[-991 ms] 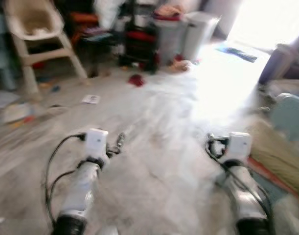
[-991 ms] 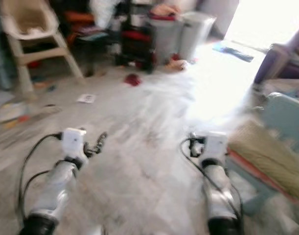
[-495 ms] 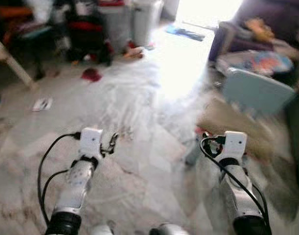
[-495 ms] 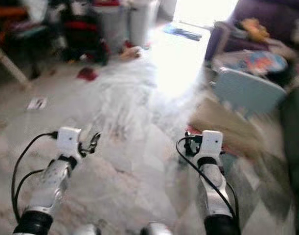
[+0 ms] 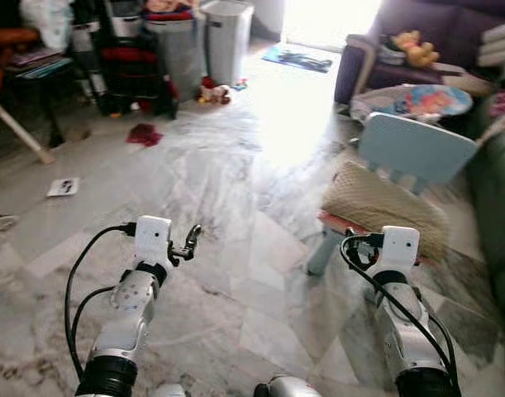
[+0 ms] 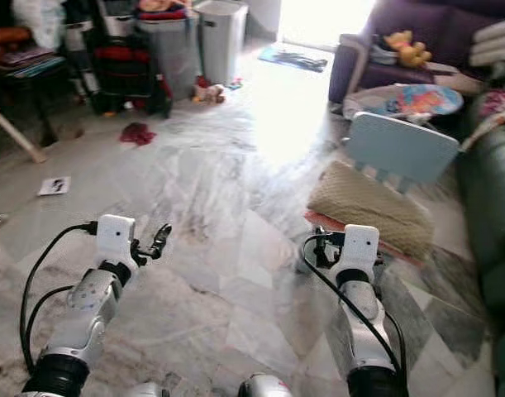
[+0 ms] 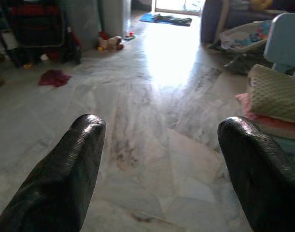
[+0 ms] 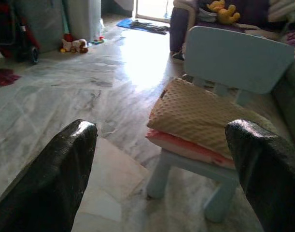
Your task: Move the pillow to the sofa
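The pillow, tan and textured, was perched on a small light blue chair over a pinkish cushion, ahead and to the right, with the dark green sofa just past it. Both the left pincer and right pincer were spread wide, nothing held. Biggest risk, probably: that little chair could get bumped or tipped on approach, or the cushion underneath snagged along with the pillow
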Controlling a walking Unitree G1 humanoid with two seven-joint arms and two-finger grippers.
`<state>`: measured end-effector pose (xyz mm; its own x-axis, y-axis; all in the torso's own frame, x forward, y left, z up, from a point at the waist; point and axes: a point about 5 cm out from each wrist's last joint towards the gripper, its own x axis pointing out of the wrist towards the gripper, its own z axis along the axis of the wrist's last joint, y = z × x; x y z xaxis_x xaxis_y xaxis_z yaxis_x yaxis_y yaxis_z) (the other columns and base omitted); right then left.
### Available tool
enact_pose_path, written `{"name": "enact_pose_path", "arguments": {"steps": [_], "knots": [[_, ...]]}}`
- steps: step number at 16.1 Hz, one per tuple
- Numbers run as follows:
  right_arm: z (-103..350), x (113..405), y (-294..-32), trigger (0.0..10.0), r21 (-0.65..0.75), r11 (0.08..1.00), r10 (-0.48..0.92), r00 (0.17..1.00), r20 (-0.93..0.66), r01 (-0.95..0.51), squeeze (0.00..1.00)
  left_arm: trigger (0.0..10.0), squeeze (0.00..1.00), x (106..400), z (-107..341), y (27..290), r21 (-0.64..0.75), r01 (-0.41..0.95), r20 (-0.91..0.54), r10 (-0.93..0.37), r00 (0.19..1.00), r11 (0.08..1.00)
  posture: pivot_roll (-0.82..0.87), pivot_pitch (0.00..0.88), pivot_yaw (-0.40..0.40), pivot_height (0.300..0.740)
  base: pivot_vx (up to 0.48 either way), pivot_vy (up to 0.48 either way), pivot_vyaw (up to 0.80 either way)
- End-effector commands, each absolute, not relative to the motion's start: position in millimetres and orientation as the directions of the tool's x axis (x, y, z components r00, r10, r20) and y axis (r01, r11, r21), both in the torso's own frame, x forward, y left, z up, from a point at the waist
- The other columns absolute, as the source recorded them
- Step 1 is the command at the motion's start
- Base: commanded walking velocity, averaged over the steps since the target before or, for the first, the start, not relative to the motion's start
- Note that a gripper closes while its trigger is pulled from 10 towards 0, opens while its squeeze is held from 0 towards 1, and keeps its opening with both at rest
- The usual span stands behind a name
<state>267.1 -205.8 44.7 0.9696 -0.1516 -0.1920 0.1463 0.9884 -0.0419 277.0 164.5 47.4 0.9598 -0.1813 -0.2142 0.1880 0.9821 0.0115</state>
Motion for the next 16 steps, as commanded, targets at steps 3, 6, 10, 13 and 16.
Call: {"name": "enact_pose_path", "arguments": {"steps": [3, 6, 10, 13, 16], "knots": [[48.0, 271.4, -207.3, 10.0, -0.044, 0.987, -0.160, 0.969, -0.187, 0.154, 0.00, 10.0, 0.00, 281.2, 50.5, 163.7, 0.024, 0.212, -0.209, -0.203, 0.957, 0.977, -0.03, 0.000, -0.055, 0.740, 0.357, 0.319, -0.80], [47.7, 271.4, -206.3, 10.0, -0.043, 0.987, -0.158, 0.970, -0.187, 0.152, 0.00, 10.0, 0.00, 280.9, 49.9, 164.8, 0.036, 0.211, -0.211, -0.199, 0.957, 0.977, -0.03, 0.000, -0.055, 0.740, 0.408, 0.099, -0.80], [48.0, 272.3, -204.4, 10.0, -0.040, 0.988, -0.153, 0.971, -0.184, 0.148, 0.00, 10.0, 0.00, 281.9, 48.0, 168.1, 0.058, 0.205, -0.221, -0.188, 0.957, 0.977, -0.03, 0.000, -0.054, 0.740, 0.471, 0.000, -0.80], [46.2, 270.3, -203.2, 10.0, -0.038, 0.989, -0.150, 0.970, -0.190, 0.145, 0.00, 10.0, 0.00, 278.8, 45.2, 166.7, 0.058, 0.209, -0.231, -0.190, 0.954, 0.976, -0.03, 0.000, -0.053, 0.740, 0.480, 0.000, -0.80], [46.5, 271.0, -201.6, 10.0, -0.036, 0.989, -0.146, 0.971, -0.188, 0.142, 0.00, 10.0, 0.00, 277.6, 42.8, 164.1, 0.067, 0.215, -0.243, -0.193, 0.951, 0.974, -0.03, 0.000, -0.053, 0.740, 0.480, 0.000, -0.68]]}}
